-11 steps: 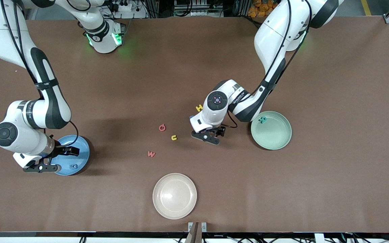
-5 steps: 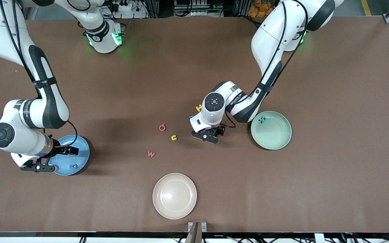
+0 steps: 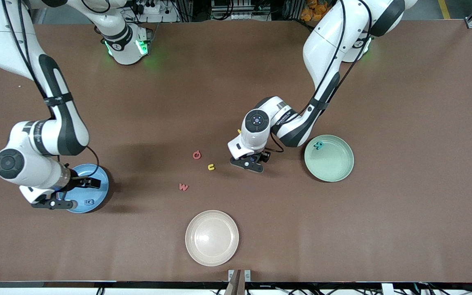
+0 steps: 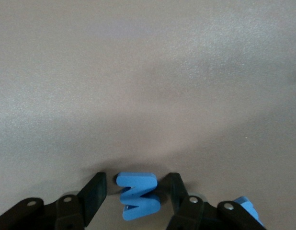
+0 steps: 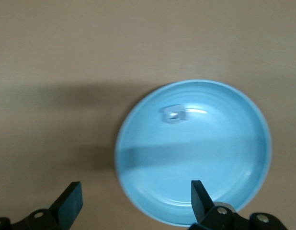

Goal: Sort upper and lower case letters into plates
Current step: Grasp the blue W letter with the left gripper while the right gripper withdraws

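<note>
My left gripper (image 3: 247, 163) is low on the table, open, its fingers on either side of a blue letter (image 4: 137, 196) that lies flat; my left gripper (image 4: 136, 184) straddles it in the wrist view. A red letter (image 3: 196, 155), a yellow letter (image 3: 211, 166) and another red letter (image 3: 183, 187) lie loose. The mint green plate (image 3: 336, 166) holds a teal letter (image 3: 319, 144). My right gripper (image 3: 70, 192) is open and empty over the rim of the light blue plate (image 3: 98, 180), which holds a small blue letter (image 3: 89, 202), also visible in the right wrist view (image 5: 173, 115).
A cream plate (image 3: 212, 237) stands nearest the front camera at mid-table. A yellow letter (image 3: 239, 131) peeks out from under the left arm's wrist. The right wrist view shows the light blue plate (image 5: 224, 158) below my right gripper (image 5: 134, 201).
My left gripper has shifted slightly toward the right arm's end and now covers most of the yellow letter by its wrist. My right arm has shifted a little over the blue plate.
</note>
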`<state>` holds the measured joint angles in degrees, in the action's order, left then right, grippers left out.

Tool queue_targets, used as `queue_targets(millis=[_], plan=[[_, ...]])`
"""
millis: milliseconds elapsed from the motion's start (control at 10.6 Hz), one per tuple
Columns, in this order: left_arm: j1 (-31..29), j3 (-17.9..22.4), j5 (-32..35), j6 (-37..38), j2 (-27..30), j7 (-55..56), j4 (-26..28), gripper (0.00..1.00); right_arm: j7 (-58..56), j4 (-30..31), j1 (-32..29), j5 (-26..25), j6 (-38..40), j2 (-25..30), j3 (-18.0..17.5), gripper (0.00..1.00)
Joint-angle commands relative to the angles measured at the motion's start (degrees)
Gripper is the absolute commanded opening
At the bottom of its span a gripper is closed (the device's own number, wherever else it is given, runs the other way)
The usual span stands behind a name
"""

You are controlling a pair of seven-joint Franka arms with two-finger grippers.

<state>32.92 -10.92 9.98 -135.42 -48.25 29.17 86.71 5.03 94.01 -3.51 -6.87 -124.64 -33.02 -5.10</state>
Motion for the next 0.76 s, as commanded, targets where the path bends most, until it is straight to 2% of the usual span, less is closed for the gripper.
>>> queue_targets(millis=[0, 378, 473, 662], plan=[[0.65, 0.55, 1.18, 2.26, -0.61, 1.77, -0.4, 0.56, 2.43, 0.3, 4.72, 0.45, 1.23, 0.85, -0.61, 1.0], [0.56, 0.46, 1.53, 2.26, -0.7, 1.42, -0.48, 0.28, 11.75, 0.03, 13.78, 0.45, 0.98, 0.59, -0.53, 1.0], [0.56, 0.55, 1.53, 2.26, -0.7, 1.33, -0.48, 0.23, 11.76, 0.12, 14.75, 0.45, 1.06, 0.42, -0.53, 1.0], [0.39, 0.55, 1.44, 2.26, -0.53, 1.24, -0.48, 0.2, 11.76, 0.03, 15.9, 0.54, 1.07, 0.68, -0.61, 1.0]])
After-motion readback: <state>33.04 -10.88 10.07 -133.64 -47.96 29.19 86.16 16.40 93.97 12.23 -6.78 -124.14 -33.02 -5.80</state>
